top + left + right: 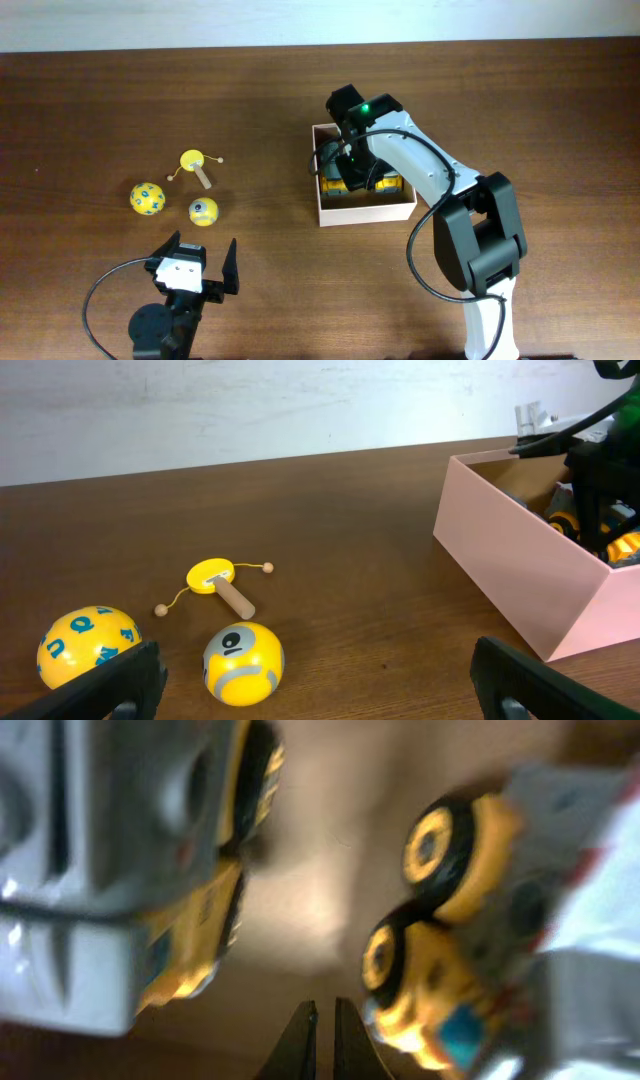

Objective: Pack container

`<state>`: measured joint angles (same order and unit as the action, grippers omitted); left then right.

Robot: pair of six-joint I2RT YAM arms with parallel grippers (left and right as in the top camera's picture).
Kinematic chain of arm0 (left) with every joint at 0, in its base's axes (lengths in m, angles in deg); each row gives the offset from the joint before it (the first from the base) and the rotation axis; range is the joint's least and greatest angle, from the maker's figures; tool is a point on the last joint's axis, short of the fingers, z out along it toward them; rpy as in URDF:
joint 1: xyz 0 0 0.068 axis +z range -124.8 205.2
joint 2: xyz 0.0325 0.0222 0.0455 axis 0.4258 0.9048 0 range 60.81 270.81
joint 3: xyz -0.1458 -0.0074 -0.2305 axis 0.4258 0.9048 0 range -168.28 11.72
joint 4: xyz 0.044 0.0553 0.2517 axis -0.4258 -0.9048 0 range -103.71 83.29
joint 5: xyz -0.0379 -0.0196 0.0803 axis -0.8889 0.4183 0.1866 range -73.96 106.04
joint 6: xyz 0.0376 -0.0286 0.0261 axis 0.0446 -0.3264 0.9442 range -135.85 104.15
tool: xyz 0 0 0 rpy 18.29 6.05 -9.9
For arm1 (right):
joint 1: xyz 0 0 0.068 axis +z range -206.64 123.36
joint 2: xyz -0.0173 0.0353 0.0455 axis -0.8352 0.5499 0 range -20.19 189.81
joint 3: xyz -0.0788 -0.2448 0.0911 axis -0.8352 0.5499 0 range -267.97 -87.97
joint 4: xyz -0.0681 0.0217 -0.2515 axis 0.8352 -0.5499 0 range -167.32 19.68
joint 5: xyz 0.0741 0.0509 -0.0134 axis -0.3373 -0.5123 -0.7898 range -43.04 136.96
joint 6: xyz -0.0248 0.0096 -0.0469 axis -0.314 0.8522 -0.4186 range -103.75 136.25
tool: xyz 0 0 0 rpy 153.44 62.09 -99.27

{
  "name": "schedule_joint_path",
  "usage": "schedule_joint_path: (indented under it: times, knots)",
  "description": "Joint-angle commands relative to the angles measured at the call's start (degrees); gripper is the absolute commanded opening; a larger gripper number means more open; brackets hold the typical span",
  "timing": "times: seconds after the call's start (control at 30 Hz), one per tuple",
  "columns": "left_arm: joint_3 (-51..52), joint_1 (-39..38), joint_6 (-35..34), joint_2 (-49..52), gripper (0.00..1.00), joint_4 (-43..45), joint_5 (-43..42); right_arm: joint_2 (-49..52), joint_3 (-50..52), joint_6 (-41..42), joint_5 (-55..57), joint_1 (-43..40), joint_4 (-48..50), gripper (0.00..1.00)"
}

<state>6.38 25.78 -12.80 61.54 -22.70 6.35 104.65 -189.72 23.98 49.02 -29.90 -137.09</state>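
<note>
Two arms at our table: our left gripper [201, 252] gapes wide, near and left. Our right gripper [322, 1020] is pinched closed inside the container [366, 211], right of centre, between toy trucks [445, 870].

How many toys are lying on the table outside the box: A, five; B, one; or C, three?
C: a lettered yellow ball, a yellow and grey ball and a small yellow drum rattle lie on the table, left of the container.
</note>
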Motion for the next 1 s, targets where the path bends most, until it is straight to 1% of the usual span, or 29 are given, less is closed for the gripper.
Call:
schedule_joint_path:
  times: [0.0, 0.17, 0.37, 0.47, 0.73, 0.97]
  knots:
    - [0.3, 0.3, 0.9, -0.4, 0.99, 0.1, -0.6, 0.2, 0.6, 0.7, -3.3, 1.0, -1.3, 0.04]
    - [0.3, 0.3, 0.9, -0.4, 0.99, 0.1, -0.6, 0.2, 0.6, 2.1, -2.4, 0.8, -3.0, 0.04]
    - [0.3, 0.3, 0.9, -0.4, 0.99, 0.1, -0.6, 0.2, 0.6, 4.3, 2.5, 0.5, -5.4, 0.04]
    - [0.3, 0.3, 0.9, -0.4, 0.99, 0.1, -0.6, 0.2, 0.6, 7.5, 6.3, 0.5, -6.0, 0.04]
    - [0.3, 0.3, 0.9, -0.4, 0.99, 0.1, -0.6, 0.2, 0.6, 14.7, 9.2, 0.5, -5.6, 0.04]
    - [0.3, 0.3, 0.9, -0.4, 0.99, 0.1, -0.6, 0.3, 0.6, 15.3, 9.4, -0.3, -3.5, 0.04]
